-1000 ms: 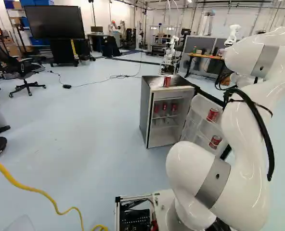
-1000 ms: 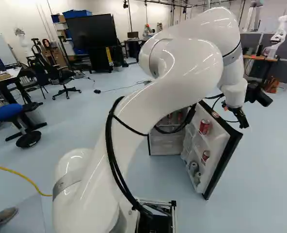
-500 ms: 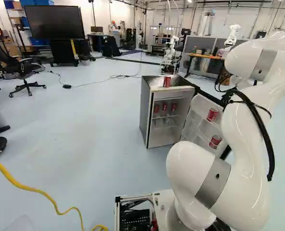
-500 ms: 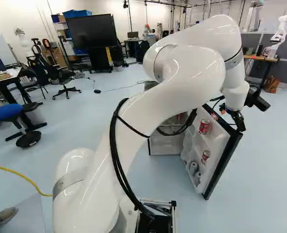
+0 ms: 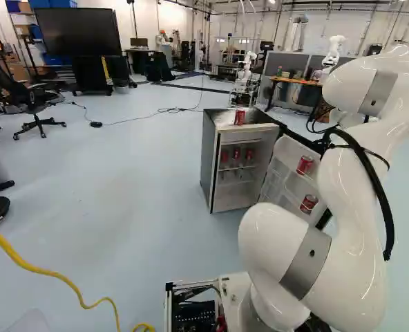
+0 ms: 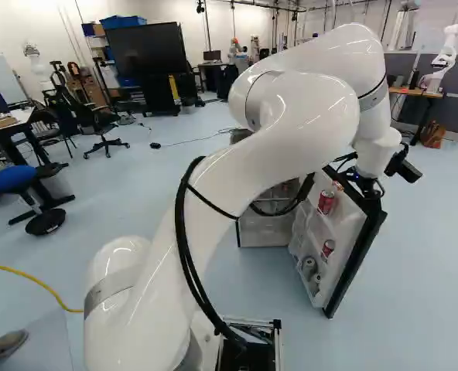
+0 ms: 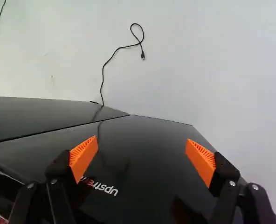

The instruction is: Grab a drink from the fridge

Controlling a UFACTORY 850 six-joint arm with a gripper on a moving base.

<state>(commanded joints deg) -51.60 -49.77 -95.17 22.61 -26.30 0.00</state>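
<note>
In the right base view my gripper (image 6: 368, 188) is at the upper outer edge of the open fridge door (image 6: 353, 259). The wrist view shows the gripper (image 7: 141, 140) open over the door's glossy black outer face (image 7: 147, 163), nothing held between its orange pads; contact cannot be told. The fridge (image 5: 213, 162) stands ahead, with several red cans (image 5: 236, 153) on an inner shelf and one red can (image 5: 240, 117) on top. Door racks hold an upper red can (image 6: 326, 202), a lower red can (image 6: 328, 249) and a grey can (image 6: 309, 267).
A thin black cable (image 7: 103, 74) lies on the floor beyond the door. A yellow cable (image 5: 59, 277) runs along the floor at the left. Office chairs (image 5: 32, 104) and a large screen (image 5: 79, 32) stand farther off. Another robot (image 6: 448, 52) is at the far right.
The wrist and gripper have lowered and swung inward to the door's upper edge in the right base view. The base, fridge and cans have not moved.
</note>
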